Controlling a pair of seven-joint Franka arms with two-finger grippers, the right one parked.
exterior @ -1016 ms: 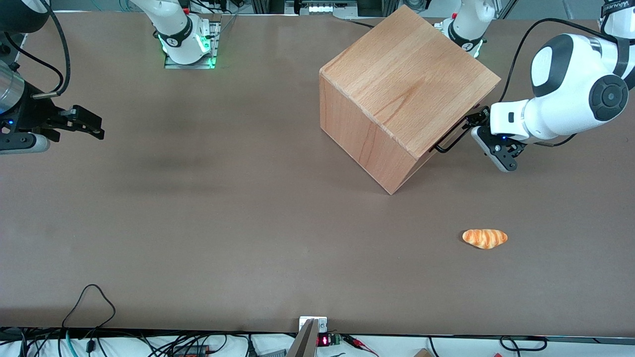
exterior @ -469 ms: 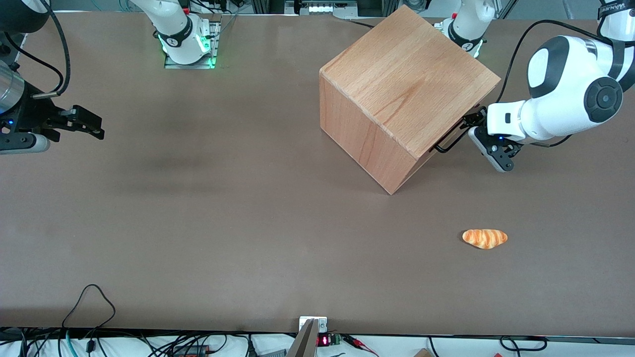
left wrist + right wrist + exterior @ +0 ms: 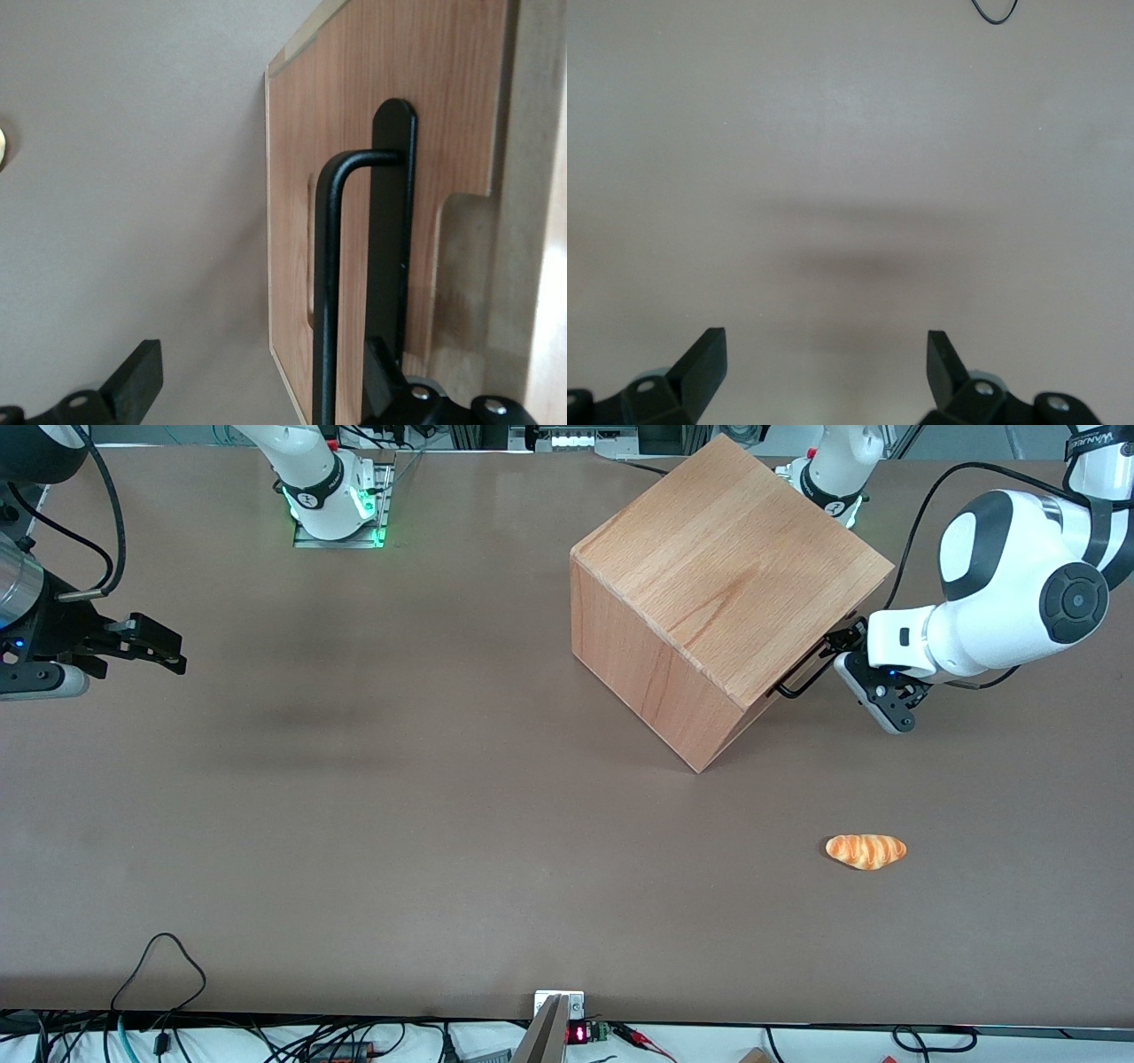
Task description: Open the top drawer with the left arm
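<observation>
Reaching for the handle, before the grasp. The cabinet [image 3: 722,593], a large wooden cube, stands on the table [image 3: 399,824] turned at an angle, its drawer face toward the working arm's end of the table. The top drawer [image 3: 372,133] sits closed, its front flush with the cabinet face; no gap or paler inside shows. Its handle [image 3: 808,669], a thin black metal bar, stands off the drawer front just under the cabinet's top edge.

The left arm [image 3: 1019,602] has its wrist level with the handle, and the gripper [image 3: 257,381] is right at the bar. The wrist view shows the jaws wide apart: the bar [image 3: 326,292] runs between them, close to one finger [image 3: 385,372], while the other finger [image 3: 137,376] stands well clear over bare table. Nothing is held yet.

Judged from this, the step in hand is the final alignment on the handle, and the drawer itself has not begun to move. The next move calls for closing the jaws on the bar, then pulling straight out along the drawer's own line, square to the angled cabinet face; a skewed pull could bind the drawer or drag the cabinet across the table. A bread roll [image 3: 866,850] lies on the table nearer the front camera, well apart from the cabinet.
</observation>
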